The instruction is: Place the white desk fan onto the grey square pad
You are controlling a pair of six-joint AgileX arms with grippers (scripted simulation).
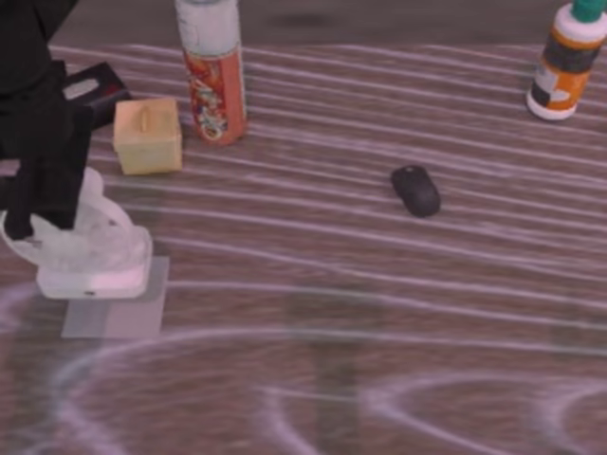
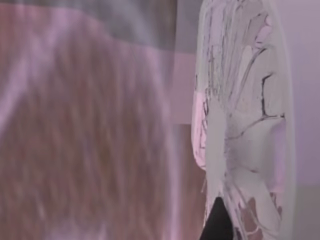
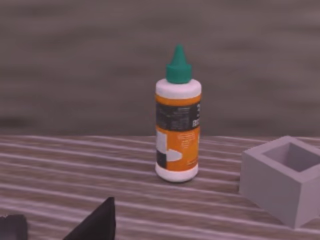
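The white desk fan (image 1: 95, 254) stands at the table's left, its base over the far-left part of the grey square pad (image 1: 121, 318) and sticking out past the pad's left edge. My left gripper (image 1: 43, 218) comes down from above and is shut on the fan's round grille head. In the left wrist view the grille (image 2: 242, 125) fills the right part of the frame beside one dark fingertip (image 2: 217, 225). My right gripper (image 3: 55, 227) is out of the top view; its wrist view shows it open, with nothing between its fingers.
Behind the fan sit a peach-coloured cube box (image 1: 148, 136) and a black tissue box (image 1: 90, 93). An orange spray can (image 1: 212, 71) stands beside them. A black mouse (image 1: 415, 190) lies mid-table. A white and orange bottle (image 1: 566, 62) stands far right, next to a grey open box (image 3: 285, 177).
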